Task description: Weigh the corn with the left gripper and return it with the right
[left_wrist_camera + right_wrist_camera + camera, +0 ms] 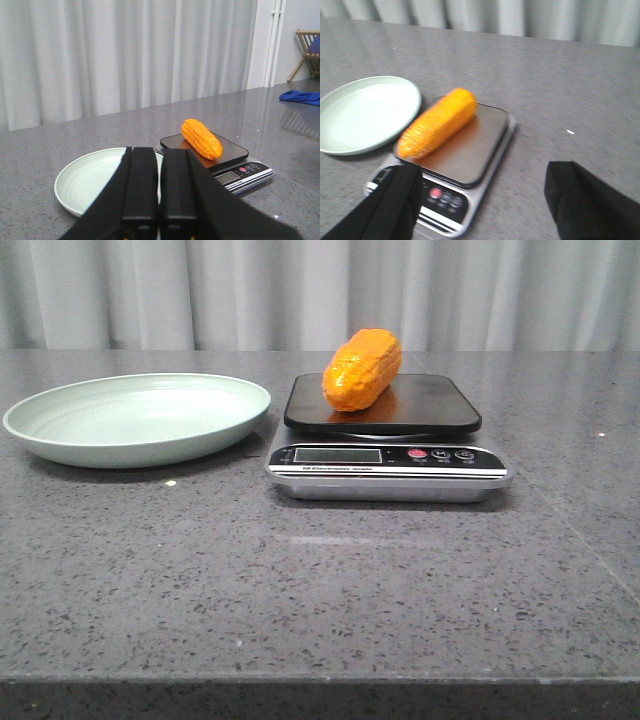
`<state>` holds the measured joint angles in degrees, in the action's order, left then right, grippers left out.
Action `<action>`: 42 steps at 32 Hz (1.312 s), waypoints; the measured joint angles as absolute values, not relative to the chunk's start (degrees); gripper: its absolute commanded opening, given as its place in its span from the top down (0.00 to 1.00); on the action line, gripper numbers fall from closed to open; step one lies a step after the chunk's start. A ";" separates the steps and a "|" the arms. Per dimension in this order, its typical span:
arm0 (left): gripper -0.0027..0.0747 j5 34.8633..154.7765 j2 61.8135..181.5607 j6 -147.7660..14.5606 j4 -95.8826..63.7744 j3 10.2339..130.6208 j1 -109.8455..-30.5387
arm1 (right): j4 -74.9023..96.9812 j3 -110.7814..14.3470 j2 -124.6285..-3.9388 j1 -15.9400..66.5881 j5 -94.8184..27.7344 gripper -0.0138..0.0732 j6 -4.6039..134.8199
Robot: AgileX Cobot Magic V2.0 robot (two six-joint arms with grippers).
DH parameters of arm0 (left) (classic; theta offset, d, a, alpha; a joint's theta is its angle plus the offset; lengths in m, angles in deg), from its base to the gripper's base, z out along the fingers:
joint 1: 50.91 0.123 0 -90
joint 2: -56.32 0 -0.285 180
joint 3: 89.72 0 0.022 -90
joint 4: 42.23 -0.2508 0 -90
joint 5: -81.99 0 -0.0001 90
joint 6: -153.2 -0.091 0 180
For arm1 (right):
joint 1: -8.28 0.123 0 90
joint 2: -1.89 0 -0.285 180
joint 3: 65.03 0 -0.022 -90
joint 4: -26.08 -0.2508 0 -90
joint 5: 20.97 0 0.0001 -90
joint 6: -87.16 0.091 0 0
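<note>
Spreading wide at the lower edge of its wrist view, the right gripper (480,200) is showing both black fingers (395,200) well apart with nothing between them, and it is hovering just in front of the scale (451,186), over the button end. The blur in that view is suggesting motion, though I cannot tell which way. The corn (436,129) is lying straight ahead of the open jaws and slightly toward the left finger, resting on the dark weighing platform (470,150) and touching nothing else.

The left gripper (159,200) is sitting with its two fingers pressed together, holding nothing, raised and pulled back well in front of the plate (85,180), with the corn (201,138) far beyond it. So the right arm is judged the nearer one, which is fitting the return step; the weighing half is looking done.

In the front view neither arm is showing. The corn (362,368) is resting on the left part of the platform (420,410), its long axis running diagonally: the near end is pointing toward the robot and toward the pale green plate (60,435), the far end angling away to the right. A grasp is likely needing the jaws turned across that diagonal, closing on the cob's middle, since the glossy, rounded body could be rolling or slipping
</note>
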<state>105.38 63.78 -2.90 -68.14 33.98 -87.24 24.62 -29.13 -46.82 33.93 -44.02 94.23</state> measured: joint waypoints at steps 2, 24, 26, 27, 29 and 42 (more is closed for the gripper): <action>0.80 105.38 63.78 -2.90 -68.14 33.98 -87.24 | 24.62 -33.15 -50.78 36.37 -45.70 0.15 94.23; 0.80 105.38 63.78 -2.90 -68.14 33.98 -87.24 | 32.95 -89.40 -104.63 44.27 -85.22 0.15 123.31; 0.80 105.38 63.78 -2.90 -68.14 33.98 -87.24 | 34.12 -92.14 -107.44 44.62 -88.45 0.15 126.51; 0.80 105.38 63.78 -2.90 -68.14 33.98 -87.24 | 34.53 -93.04 -108.57 44.72 -89.53 0.15 127.70; 0.80 105.38 63.78 -2.90 -68.14 33.98 -87.24 | 35.31 -93.90 -110.26 44.85 -90.94 0.15 129.45; 0.80 105.38 63.78 -2.90 -68.14 33.98 -87.24 | 37.76 -94.35 -118.43 44.85 -91.80 0.28 131.05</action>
